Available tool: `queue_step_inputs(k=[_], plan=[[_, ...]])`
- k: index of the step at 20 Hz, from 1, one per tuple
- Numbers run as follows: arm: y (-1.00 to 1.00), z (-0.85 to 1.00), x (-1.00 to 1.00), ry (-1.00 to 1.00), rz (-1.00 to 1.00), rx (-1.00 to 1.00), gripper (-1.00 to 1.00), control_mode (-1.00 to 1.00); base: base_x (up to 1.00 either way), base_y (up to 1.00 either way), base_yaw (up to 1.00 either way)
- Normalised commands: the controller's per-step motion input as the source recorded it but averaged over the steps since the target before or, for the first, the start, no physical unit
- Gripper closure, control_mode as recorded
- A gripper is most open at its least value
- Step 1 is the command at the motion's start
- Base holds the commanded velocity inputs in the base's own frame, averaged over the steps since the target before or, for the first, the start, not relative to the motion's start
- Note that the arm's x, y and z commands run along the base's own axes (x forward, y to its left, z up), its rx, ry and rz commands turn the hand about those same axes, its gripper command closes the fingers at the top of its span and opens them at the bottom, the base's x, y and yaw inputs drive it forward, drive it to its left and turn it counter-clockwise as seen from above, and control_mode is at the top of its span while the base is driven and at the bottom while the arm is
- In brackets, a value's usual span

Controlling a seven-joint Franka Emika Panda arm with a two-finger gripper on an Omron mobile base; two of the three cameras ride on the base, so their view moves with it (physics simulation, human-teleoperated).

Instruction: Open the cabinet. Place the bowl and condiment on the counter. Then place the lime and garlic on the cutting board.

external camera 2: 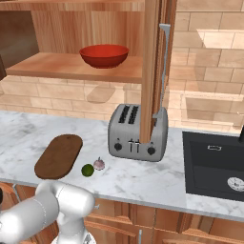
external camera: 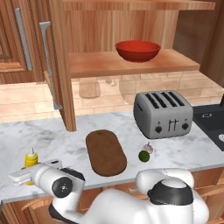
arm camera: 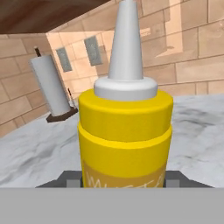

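Note:
The yellow condiment (arm camera: 125, 131) with its pale nozzle stands upright right in front of the hand camera. My gripper (arm camera: 124, 181) is shut on its lower body, a dark fingertip on each side. In the left base view the condiment (external camera: 31, 159) is at the counter's (external camera: 65, 131) near left edge, its base hidden behind my hand (external camera: 26, 175). The cabinet (external camera: 57, 65) is open, and the red bowl (external camera: 137, 50) sits on its lower shelf. The lime (external camera: 143, 155) and garlic (external camera: 148, 148) lie side by side on the counter between the cutting board (external camera: 105, 153) and the toaster.
A silver toaster (external camera: 162, 113) stands right of the board, under the shelf. A dark sink (external camera 2: 214, 164) is set into the counter at the far right. The open right door (external camera 2: 152, 71) hangs edge-on over the toaster. A paper towel roll (arm camera: 50, 87) stands by the tiled wall.

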Motion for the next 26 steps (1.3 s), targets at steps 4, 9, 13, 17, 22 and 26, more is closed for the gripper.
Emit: queue_step_inputs(k=[4, 9, 13, 17, 22, 26], plan=[[0.06, -0.04, 0.03, 0.0, 0.01, 0.01, 1.0, -1.0, 0.0, 0.0, 0.0], [0.08, -0.07, 0.07, 0.0, 0.01, 0.01, 1.0, -1.0, 0.0, 0.0, 0.0], [0.08, -0.09, 0.14, 0.0, 0.01, 0.01, 1.0, -1.0, 0.0, 0.0, 0.0], [0.09, -0.12, 0.19, 0.0, 0.01, 0.01, 1.0, -1.0, 0.0, 0.0, 0.0], [0.11, -0.13, 0.21, 0.0, 0.01, 0.01, 1.0, -1.0, 0.0, 0.0, 0.0], [0.14, -0.13, 0.18, 0.0, 0.01, 0.0, 1.0, -1.0, 0.0, 0.0, 0.0]])
